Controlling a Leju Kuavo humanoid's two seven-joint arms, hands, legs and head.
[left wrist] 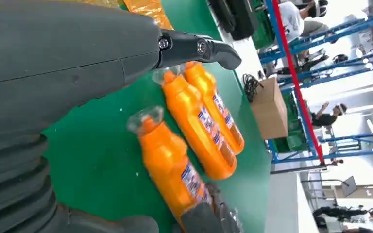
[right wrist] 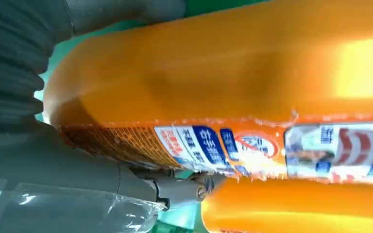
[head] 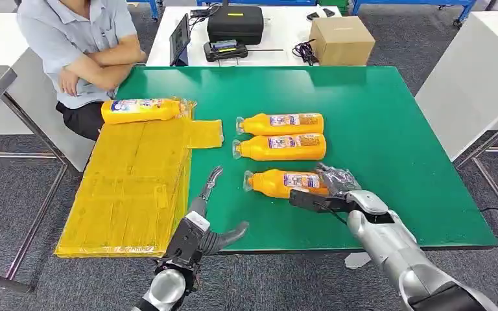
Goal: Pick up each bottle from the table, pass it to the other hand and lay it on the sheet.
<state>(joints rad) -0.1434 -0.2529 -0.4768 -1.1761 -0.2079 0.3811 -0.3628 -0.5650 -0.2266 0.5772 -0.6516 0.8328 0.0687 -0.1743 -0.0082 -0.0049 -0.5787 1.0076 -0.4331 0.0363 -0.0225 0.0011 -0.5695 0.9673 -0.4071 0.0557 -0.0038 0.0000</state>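
Three orange bottles [head: 279, 124] lie labelled; right hand [head: 324, 194] fingers grip the nearest bottle [head: 285, 183], left hand [head: 211, 223] spread.

Three bottles lie side by side near the middle of the table [head: 395, 129], the nearest bottle [head: 285, 183] being gripped at its base by the right hand [head: 327, 194]. To their left the sheet [head: 130, 188] is spread, a fourth bottle [head: 139, 110] laid on its far end. The left hand [head: 204, 227] is held at the near edge, between sheet and bottles.

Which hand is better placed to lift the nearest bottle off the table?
Right. The right hand is already at the base of the nearest bottle, fingers around it. The left hand hovers open by the sheet, suited to receive.
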